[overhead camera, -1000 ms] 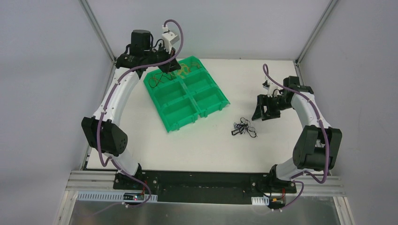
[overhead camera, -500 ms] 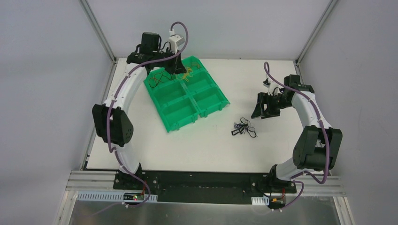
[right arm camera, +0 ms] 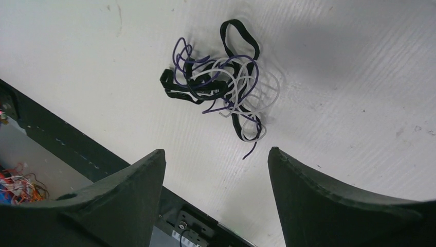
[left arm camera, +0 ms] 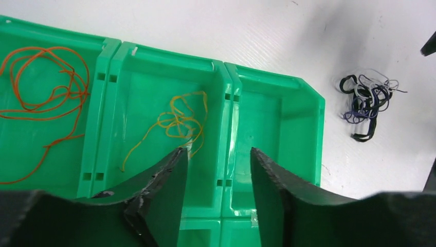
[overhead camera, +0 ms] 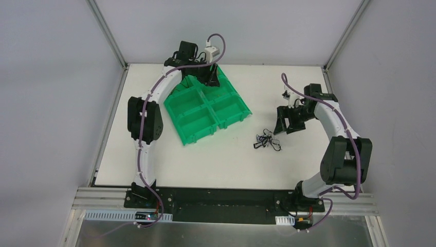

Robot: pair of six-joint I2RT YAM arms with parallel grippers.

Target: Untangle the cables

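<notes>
In the left wrist view an orange cable (left arm camera: 41, 77) lies in one compartment of the green tray (left arm camera: 226, 77), and a yellow cable (left arm camera: 180, 118) lies loose in the compartment beside it. My left gripper (left arm camera: 218, 164) hangs open just above the tray's divider, nothing between its fingers. From above, the left gripper (overhead camera: 211, 77) is over the far end of the tray (overhead camera: 198, 121). A tangle of black, white and purple cables (overhead camera: 267, 140) lies on the table right of the tray. My right gripper (overhead camera: 285, 121) hovers open just beyond it. The tangle (right arm camera: 221, 87) shows ahead of the right gripper (right arm camera: 216, 152).
The tray compartment nearest the tangle (left arm camera: 267, 118) holds nothing. A black base rail (right arm camera: 51, 134) runs along the table's near edge, with a bundle of coloured wires (right arm camera: 15, 188) below it. Metal frame posts (overhead camera: 105, 31) stand at the back corners.
My left arm has swung right across the tray's far end, and its gripper has gone from shut to open, leaving the yellow cable in a compartment. The right gripper edged slightly left.
</notes>
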